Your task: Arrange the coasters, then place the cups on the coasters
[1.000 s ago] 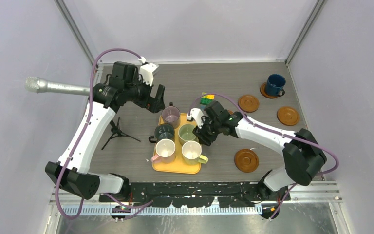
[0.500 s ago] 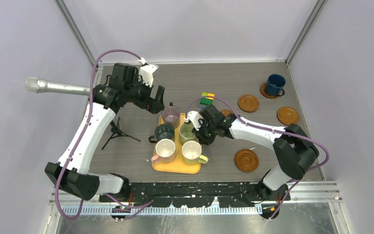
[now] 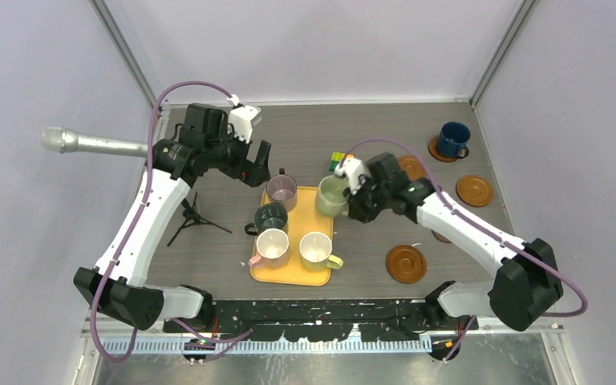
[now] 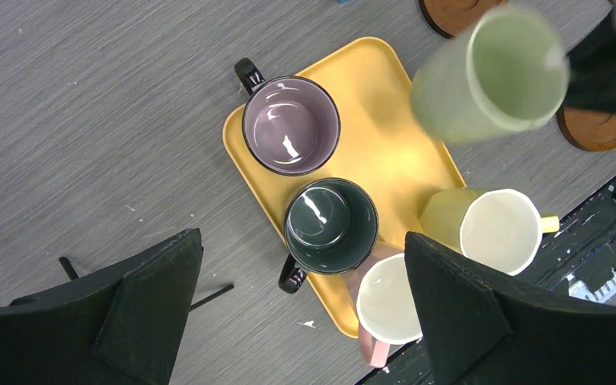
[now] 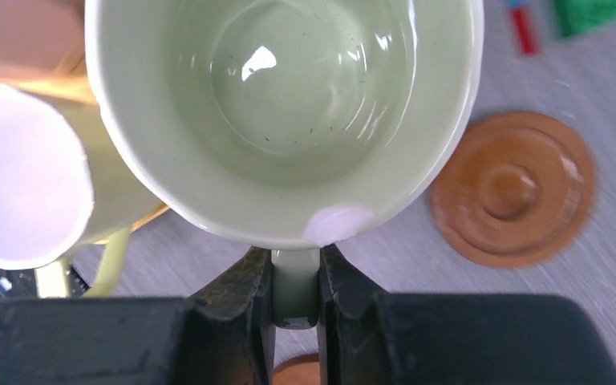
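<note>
Light-green glazed ceramic mug (image 3: 331, 195) is hanging over the far right corner of the yellow-orange rectangular tray (image 3: 323, 228), seemingly clear of the tray floor. The right gripper (image 5: 295, 277) is pinching its loop handle (image 5: 295, 301) between nearly closed jaws.

To my eye it is going to behave as a stiff, fairly heavy, breakable thing with a slick glaze. Held by the handle alone, its weight is sitting out in front of the jaws, so I would expect it to want to swivel or slide. A knock on a neighbouring mug could chip it. The handle, close in by the wall, looks the sensible place to be gripping.

Its long axis, base to mouth, is running roughly upright with the mouth facing up. I cannot separate a slight lean from the camera angles. The handle is pointing right, at the gripper.

Four more are standing on the tray: the mauve mug (image 3: 281, 190), dark-green mug (image 3: 271, 216), pink-cream mug (image 3: 273, 245) and pale-yellow mug (image 3: 316, 249). A round brown wooden coaster (image 5: 513, 188) is lying on the table near the held mug, with others (image 3: 406, 264) (image 3: 474, 190) further right. The navy-blue mug (image 3: 454, 137) is sitting on one at the far right.

The left gripper (image 3: 257, 167) is hovering by the tray's far left corner, fingers spread wide and holding nothing.
</note>
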{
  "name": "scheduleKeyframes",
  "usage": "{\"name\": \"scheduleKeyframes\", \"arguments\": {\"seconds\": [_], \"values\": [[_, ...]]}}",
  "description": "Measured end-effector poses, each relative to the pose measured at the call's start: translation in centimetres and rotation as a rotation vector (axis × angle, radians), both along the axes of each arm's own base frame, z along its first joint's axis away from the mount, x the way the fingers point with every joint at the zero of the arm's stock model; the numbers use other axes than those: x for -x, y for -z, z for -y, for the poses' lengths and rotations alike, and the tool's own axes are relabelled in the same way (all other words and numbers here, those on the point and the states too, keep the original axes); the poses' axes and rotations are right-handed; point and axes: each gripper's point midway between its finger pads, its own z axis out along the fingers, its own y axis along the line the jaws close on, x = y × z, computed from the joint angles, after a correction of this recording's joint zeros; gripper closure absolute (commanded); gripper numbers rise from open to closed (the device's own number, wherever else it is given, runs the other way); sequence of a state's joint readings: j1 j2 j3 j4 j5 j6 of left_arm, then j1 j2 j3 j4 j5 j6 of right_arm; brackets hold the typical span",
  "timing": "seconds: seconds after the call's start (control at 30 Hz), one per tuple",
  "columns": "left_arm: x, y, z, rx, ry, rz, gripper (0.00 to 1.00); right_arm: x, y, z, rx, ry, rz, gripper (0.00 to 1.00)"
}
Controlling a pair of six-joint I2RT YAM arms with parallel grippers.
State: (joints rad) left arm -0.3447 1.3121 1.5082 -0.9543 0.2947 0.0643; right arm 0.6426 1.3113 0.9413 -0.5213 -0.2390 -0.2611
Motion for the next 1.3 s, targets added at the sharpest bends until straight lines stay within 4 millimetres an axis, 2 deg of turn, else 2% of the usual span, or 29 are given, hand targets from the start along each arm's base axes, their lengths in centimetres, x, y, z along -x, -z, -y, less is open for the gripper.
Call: {"name": "scheduleKeyframes", "arguments": {"seconds": [0.07,0.13,0.23,0.37,0.47,0.6,0.8,0.97,1.3], "values": [[0.0,0.0,0.0,-0.001,0.002,0.001,0.00,-1.8,-1.5,1.9,-0.042,0.080,0.000,1.00],[0.0,0.0,0.0,-0.002,0.004,0.004,0.00,-4.0,-2.8,4.6,-0.079,0.175,0.004,0.99],[-0.1,-0.4,0.0,-0.005,0.011,0.017,0.00,-7.0,-4.4,10.0,-0.101,0.332,0.022,0.99],[-0.3,-1.1,0.0,-0.002,0.015,0.038,0.00,-8.8,-5.9,16.7,-0.101,0.492,0.036,0.99],[-0.3,-1.1,0.1,-0.001,0.016,0.040,0.00,-10.1,-6.0,20.8,-0.086,0.587,0.044,1.00],[-0.6,-0.9,0.2,-0.004,0.018,0.032,0.00,-11.7,-3.9,24.1,-0.057,0.675,-0.007,1.00],[-1.4,-0.8,0.2,-0.025,0.022,0.040,0.00,-13.1,0.1,25.7,-0.012,0.717,-0.083,1.00],[-1.6,-0.7,-0.2,-0.046,0.011,0.048,0.00,-14.6,1.5,26.0,0.007,0.718,-0.059,1.00],[-1.9,-0.6,-0.6,-0.070,0.006,0.060,0.00,-14.6,4.2,23.9,0.089,0.665,-0.039,1.00]]}}
